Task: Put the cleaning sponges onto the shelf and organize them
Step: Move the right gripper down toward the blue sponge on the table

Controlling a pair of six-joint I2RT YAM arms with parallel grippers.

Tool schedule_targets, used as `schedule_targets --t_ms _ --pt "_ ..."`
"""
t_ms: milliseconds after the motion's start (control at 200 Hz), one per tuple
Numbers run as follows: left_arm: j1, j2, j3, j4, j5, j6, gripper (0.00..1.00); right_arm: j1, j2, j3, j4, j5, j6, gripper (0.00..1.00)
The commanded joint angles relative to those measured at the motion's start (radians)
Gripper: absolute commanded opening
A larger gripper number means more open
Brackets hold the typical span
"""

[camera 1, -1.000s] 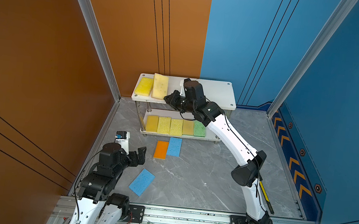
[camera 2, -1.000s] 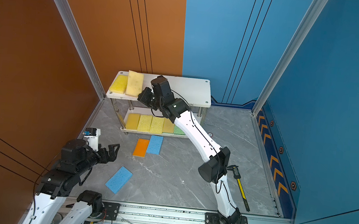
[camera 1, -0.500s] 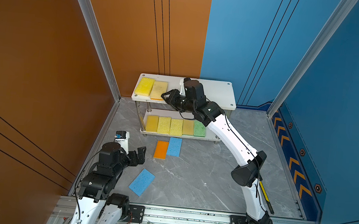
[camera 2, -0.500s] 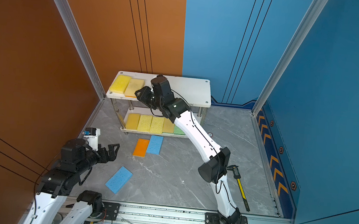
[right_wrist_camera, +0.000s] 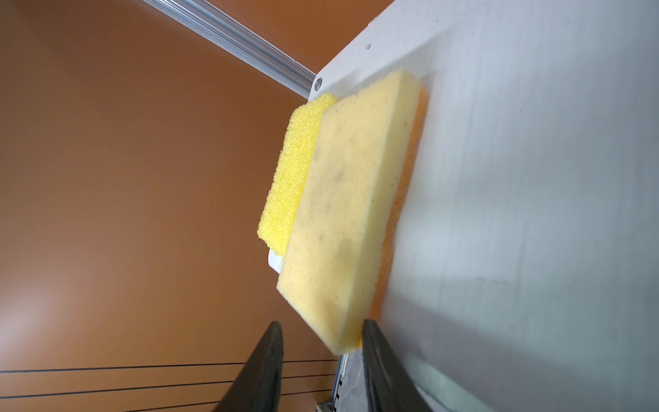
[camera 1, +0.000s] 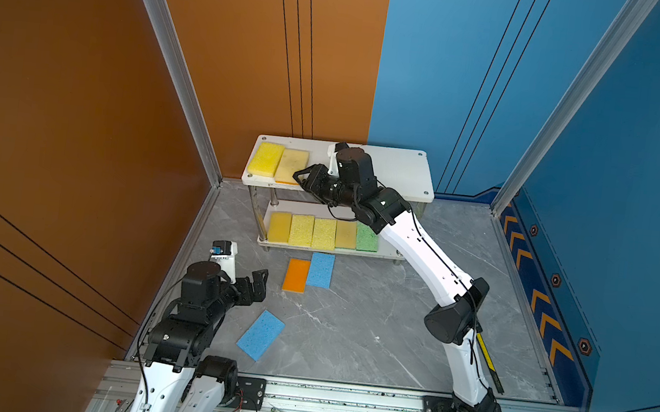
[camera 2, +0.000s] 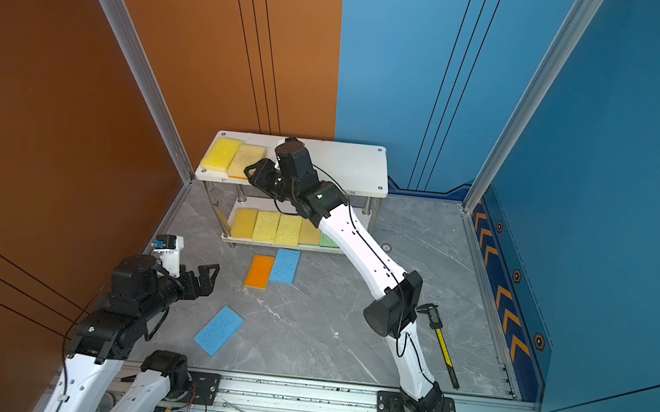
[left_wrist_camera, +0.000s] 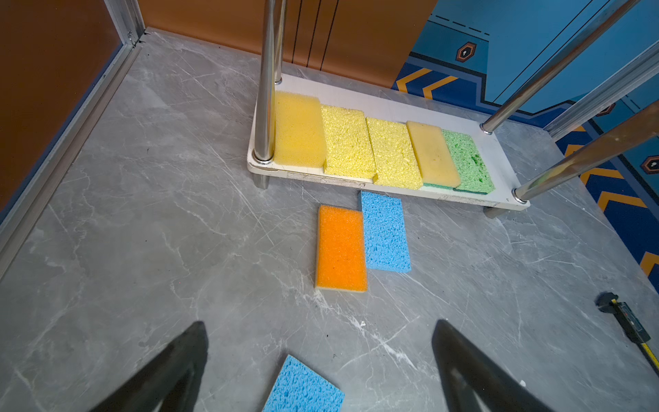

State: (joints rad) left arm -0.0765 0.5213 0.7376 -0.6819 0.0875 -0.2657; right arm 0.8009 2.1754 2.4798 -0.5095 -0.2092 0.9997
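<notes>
right gripper (camera 1: 300, 177) (right_wrist_camera: 321, 323): its jaws are being held apart at the front edge of the top board (camera 1: 398, 172), and nothing is being clamped.
pale tan sponge (camera 1: 291, 164) (right_wrist_camera: 346, 214): it is being carried flat by the top board, with an orange layer showing underneath. Its near corner is being flanked by the parted jaws. Whether one finger is touching it cannot be told.
bright yellow sponge (camera 1: 266, 158) (right_wrist_camera: 292, 171): it is being carried by the same board, at the end toward the orange wall (camera 1: 251, 61). It is being touched along its long side by the pale tan sponge.
shelf (camera 2: 349, 167): it is being shown against the back walls in both top views.
lower row of sponges (left_wrist_camera: 392, 153): five are being carried side by side by the lower board (left_wrist_camera: 501, 167). The run is being ended by the smooth yellow sponge (left_wrist_camera: 299, 128) at one end and the green sponge (left_wrist_camera: 467, 160) at the other.
orange sponge (camera 1: 296, 275) (left_wrist_camera: 341, 246): it is lying on the floor (camera 1: 349, 322) just in front of the shelf, and is being touched along one long side by the near blue sponge (camera 1: 320, 270) (left_wrist_camera: 385, 232).
lone blue sponge (camera 1: 261, 334) (left_wrist_camera: 303, 388): it is lying askew on the floor, apart from that pair.
left gripper (camera 1: 255, 289) (left_wrist_camera: 321, 331): its jaws are being held wide apart and empty above the floor, near the lone blue sponge and well apart from the shelf.
caliper (camera 2: 441, 344): it is lying on the floor, well apart from the sponges.
</notes>
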Motion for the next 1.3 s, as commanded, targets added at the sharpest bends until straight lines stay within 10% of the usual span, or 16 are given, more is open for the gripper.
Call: schedule_targets --t_ms 0,751,1291 --pt "0.011 0.002 0.005 -0.015 0.022 0.006 0.98 0.007 -0.003 0.005 0.025 -0.016 -0.013 0.39" --pt "0.037 0.044 0.005 -0.006 0.107 0.008 0.98 0.092 -0.485 -0.563 0.032 0.160 -0.441 0.62" --pt "0.046 0.115 -0.008 0.032 0.279 0.008 0.98 0.080 -0.767 -1.103 0.049 0.174 -0.440 0.84"
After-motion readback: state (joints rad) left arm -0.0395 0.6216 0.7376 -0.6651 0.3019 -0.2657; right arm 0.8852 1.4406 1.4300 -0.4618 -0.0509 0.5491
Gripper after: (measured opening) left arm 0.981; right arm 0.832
